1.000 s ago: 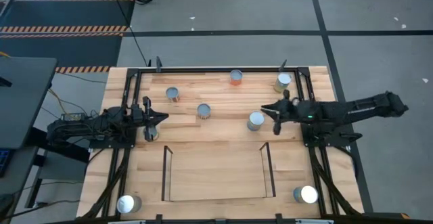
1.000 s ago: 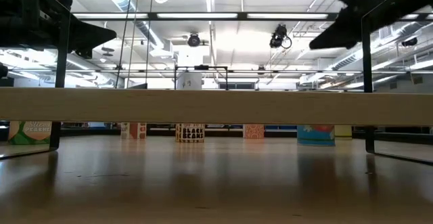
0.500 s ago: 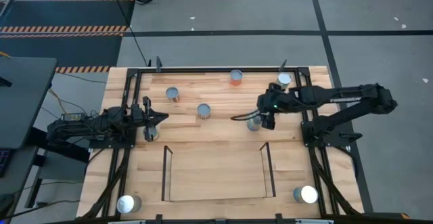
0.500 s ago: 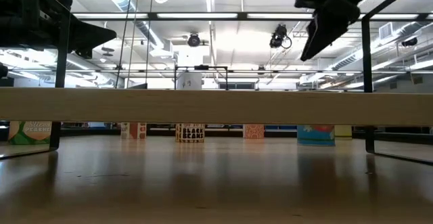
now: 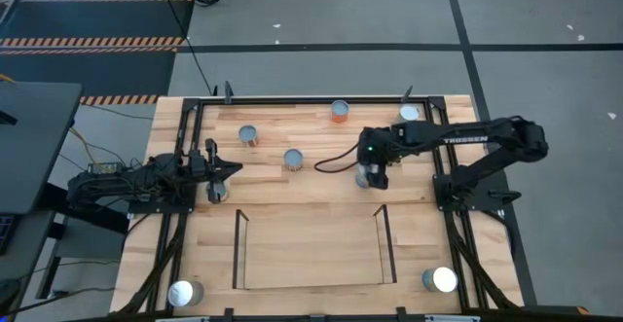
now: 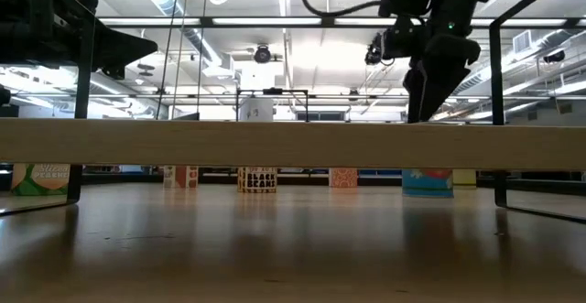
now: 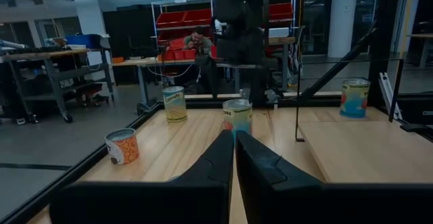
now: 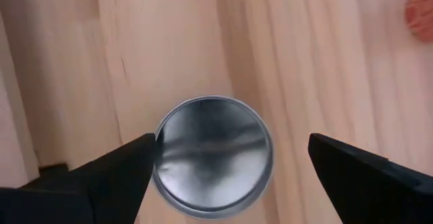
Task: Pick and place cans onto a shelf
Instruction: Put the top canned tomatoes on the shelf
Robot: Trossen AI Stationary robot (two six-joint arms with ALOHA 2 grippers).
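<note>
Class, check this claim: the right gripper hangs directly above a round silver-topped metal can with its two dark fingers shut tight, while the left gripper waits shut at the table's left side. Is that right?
Not quite. The right gripper does hang above the round silver-topped metal can, but its fingers are spread wide open, one on each side of the can, as the right wrist view shows. The left gripper does wait shut at the left side.

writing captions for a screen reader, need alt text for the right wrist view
Looking straight down, the open right gripper hangs over a can with a round silver top, one dark finger on each side of it, on the light wood table.
</note>
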